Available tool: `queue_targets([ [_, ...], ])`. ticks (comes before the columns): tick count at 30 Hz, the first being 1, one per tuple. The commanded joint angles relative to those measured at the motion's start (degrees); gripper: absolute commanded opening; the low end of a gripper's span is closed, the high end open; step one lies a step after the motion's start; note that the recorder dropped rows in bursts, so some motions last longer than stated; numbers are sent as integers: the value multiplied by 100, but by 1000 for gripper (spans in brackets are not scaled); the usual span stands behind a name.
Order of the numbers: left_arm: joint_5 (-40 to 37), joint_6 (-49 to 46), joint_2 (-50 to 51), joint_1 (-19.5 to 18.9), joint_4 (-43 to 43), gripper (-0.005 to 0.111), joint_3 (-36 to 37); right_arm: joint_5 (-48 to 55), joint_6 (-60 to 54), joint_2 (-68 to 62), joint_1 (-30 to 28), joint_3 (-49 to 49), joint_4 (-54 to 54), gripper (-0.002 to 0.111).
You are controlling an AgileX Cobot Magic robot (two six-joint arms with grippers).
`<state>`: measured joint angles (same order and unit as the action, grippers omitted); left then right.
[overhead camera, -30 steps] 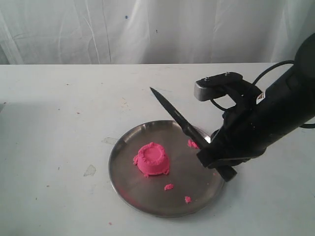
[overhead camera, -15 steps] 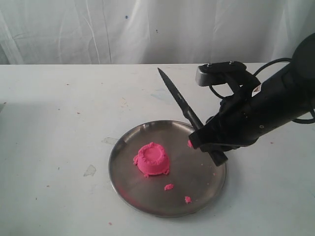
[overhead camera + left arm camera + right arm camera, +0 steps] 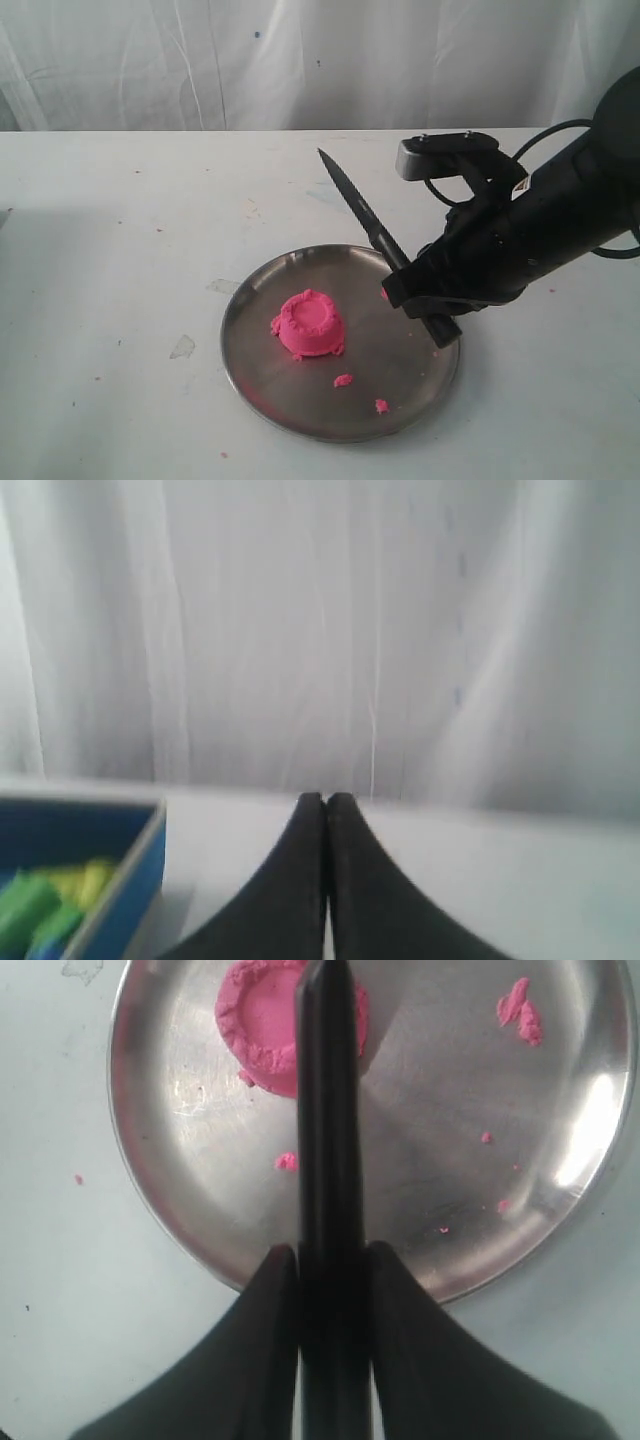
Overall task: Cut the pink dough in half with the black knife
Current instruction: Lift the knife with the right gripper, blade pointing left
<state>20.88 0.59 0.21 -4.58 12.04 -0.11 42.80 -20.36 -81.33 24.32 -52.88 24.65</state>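
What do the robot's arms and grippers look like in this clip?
The right arm is bulky matte black, with a grey camera block, black cables and a small white-red label. Both the right gripper and left gripper have smooth, tapered black fingers.

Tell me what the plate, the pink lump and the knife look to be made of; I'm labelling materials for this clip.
Plate: probably polished steel, grey with mirror-like glare. Pink dough: soft, matte modelling dough, ragged rim with crumbs shed around it. Black knife: uniformly matte black from blade to handle; plastic or coated metal, the look leaves that open. The right gripper holds it.
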Motion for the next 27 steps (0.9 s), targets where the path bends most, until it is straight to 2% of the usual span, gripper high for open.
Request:
queue_targets([
  [1,2681,1773,-21,12,26,0,11,-60,17,2,-33,-38,133,0],
  [3,2882,2202,-21,12,27,0,-189,-72,17,2,-33,-38,130,0],
  [7,2246,2415,-21,12,27,0,-959,-141,17,2,-33,-38,130,0],
  [10,2153,2736,246,12,-70,0,-1763,-222,17,2,-33,-38,157,0],
  [12,1990,2632,518,12,-368,0,-2245,-302,17,2,-33,-38,229,0],
  [14,1479,1920,1027,12,-1080,0,-2724,-344,17,2,-33,-38,368,0],
  [16,783,1356,1836,12,-1908,0,-3059,-371,17,2,-33,-38,500,0],
  [19,100,1267,3200,12,-2592,0,-3204,-371,5,2,-33,-38,581,0],
  [24,6,1278,5784,12,-2665,0,-3180,-307,-45,2,-33,-38,510,0],
  [27,3,1868,7065,12,-2665,0,-3201,-195,-45,2,-33,-38,283,0],
])
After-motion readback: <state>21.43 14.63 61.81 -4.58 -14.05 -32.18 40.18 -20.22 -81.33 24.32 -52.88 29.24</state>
